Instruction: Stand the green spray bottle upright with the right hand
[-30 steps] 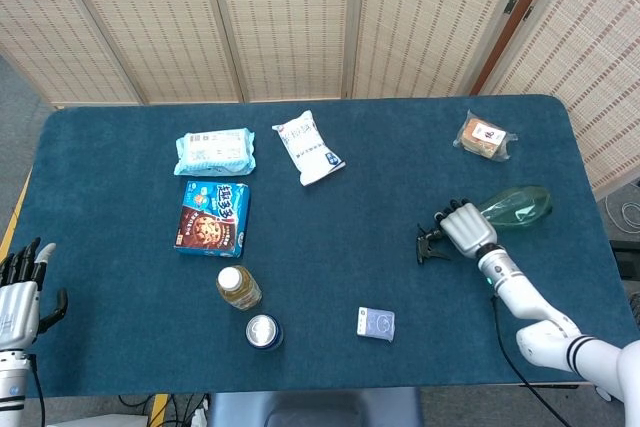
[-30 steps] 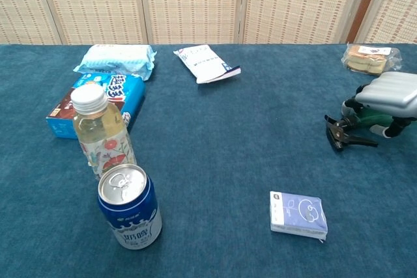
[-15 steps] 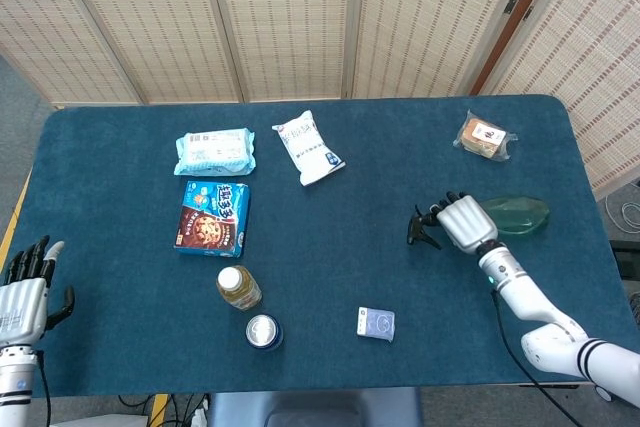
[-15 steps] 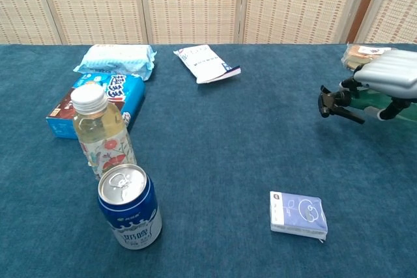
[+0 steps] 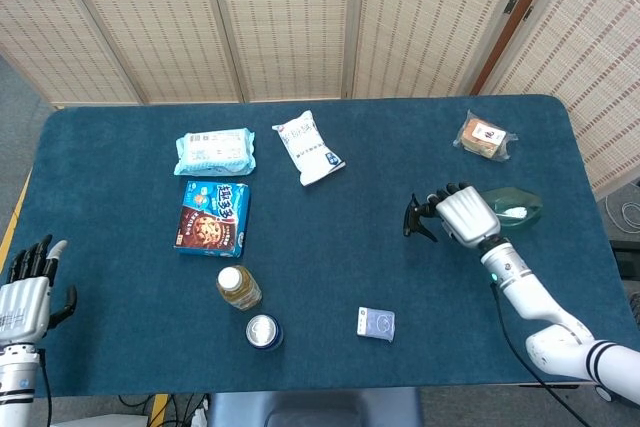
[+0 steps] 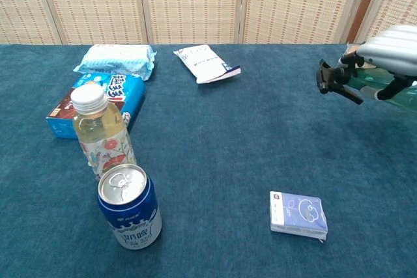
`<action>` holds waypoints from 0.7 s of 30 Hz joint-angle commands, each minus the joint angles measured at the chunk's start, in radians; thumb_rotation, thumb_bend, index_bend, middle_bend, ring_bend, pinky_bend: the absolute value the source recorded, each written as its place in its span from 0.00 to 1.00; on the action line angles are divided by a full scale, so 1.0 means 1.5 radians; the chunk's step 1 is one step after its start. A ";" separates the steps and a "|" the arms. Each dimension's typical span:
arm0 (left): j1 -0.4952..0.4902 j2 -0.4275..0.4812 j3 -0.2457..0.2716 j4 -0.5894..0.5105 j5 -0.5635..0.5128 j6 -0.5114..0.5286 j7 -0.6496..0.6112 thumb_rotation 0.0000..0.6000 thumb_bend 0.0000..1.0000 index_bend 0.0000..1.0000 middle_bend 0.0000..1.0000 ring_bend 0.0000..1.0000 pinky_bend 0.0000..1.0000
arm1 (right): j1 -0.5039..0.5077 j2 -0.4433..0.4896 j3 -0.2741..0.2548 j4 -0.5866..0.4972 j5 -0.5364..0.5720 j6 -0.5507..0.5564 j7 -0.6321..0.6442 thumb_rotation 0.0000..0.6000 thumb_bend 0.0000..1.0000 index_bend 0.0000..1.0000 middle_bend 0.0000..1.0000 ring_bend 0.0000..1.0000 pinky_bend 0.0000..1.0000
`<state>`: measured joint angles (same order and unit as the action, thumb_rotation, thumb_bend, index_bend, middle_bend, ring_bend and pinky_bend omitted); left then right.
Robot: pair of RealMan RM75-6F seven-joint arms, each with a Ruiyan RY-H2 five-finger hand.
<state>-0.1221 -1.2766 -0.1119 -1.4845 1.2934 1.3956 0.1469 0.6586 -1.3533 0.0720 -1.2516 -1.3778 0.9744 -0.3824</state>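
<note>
From above: a deep blue felt tabletop [image 5: 330, 277] backed by woven bamboo screens [image 5: 290, 17]. At the right, the right hand [image 5: 465, 215] grips the green spray bottle [image 5: 510, 205], black nozzle pointing left. The left hand [image 5: 25, 292] hangs off the near-left edge, fingers apart, holding nothing.

From the chest: the bottle [image 6: 391, 89] looks lifted off the felt, lying sideways in that grasp [image 6: 391, 50]. A blue can [image 6: 129, 208] stands nearest.

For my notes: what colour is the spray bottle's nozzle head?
Black, on the nozzle; the chest view shows it best.
</note>
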 commanded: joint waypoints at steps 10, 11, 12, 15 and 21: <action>-0.024 0.007 -0.004 -0.008 -0.003 -0.038 -0.005 1.00 0.51 0.05 0.00 0.00 0.00 | -0.044 0.058 0.051 -0.077 0.005 0.100 0.129 1.00 0.37 0.44 0.51 0.33 0.44; -0.028 0.007 -0.006 -0.008 -0.004 -0.042 -0.001 1.00 0.51 0.05 0.00 0.00 0.00 | -0.050 0.061 0.054 -0.082 0.007 0.108 0.146 1.00 0.37 0.44 0.51 0.33 0.44; -0.034 0.007 -0.008 -0.009 -0.003 -0.047 0.004 1.00 0.51 0.05 0.00 0.00 0.00 | -0.059 0.066 0.058 -0.090 0.010 0.118 0.171 1.00 0.37 0.44 0.51 0.33 0.44; -0.048 0.007 -0.012 -0.009 -0.004 -0.061 0.009 1.00 0.51 0.05 0.00 0.00 0.00 | -0.083 0.074 0.065 -0.098 0.010 0.148 0.245 1.00 0.37 0.44 0.51 0.33 0.44; -0.071 -0.001 -0.012 0.006 -0.009 -0.095 0.014 1.00 0.51 0.05 0.00 0.00 0.00 | -0.123 0.078 0.068 -0.080 0.005 0.189 0.368 1.00 0.37 0.44 0.51 0.33 0.44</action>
<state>-0.2226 -1.2744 -0.1299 -1.4817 1.2823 1.2601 0.1669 0.5109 -1.2441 0.1660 -1.3815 -1.3692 1.2200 0.0974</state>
